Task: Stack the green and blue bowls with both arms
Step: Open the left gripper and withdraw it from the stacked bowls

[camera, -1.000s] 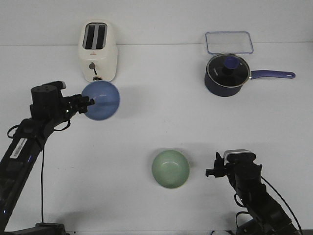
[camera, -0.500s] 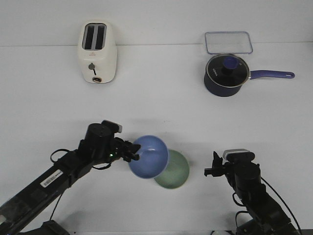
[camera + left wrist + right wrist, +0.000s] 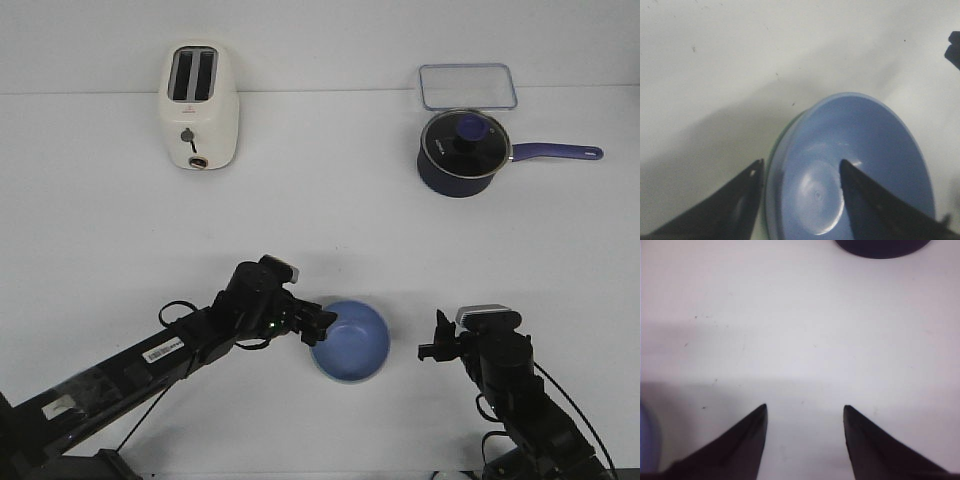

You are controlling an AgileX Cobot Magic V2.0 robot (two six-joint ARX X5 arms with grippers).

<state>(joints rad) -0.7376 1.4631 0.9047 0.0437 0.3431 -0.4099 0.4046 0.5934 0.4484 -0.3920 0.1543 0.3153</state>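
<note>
The blue bowl (image 3: 351, 341) sits nested in the green bowl at the front middle of the table. In the front view the green bowl is almost wholly hidden under it. In the left wrist view only a thin green rim (image 3: 771, 151) shows outside the blue bowl (image 3: 860, 160). My left gripper (image 3: 322, 325) is at the bowls' left rim. It is open (image 3: 801, 167), with one finger outside the rim and one inside the blue bowl, well apart. My right gripper (image 3: 432, 350) is open (image 3: 805, 407) and empty, just right of the bowls.
A cream toaster (image 3: 200, 105) stands at the back left. A dark blue saucepan (image 3: 462, 152) with a glass lid and a clear lidded container (image 3: 468, 86) stand at the back right. The saucepan's edge shows in the right wrist view (image 3: 882, 246).
My left arm carried the blue bowl from beside the toaster down and to the right and set it into the green bowl. The right arm has not moved.
</note>
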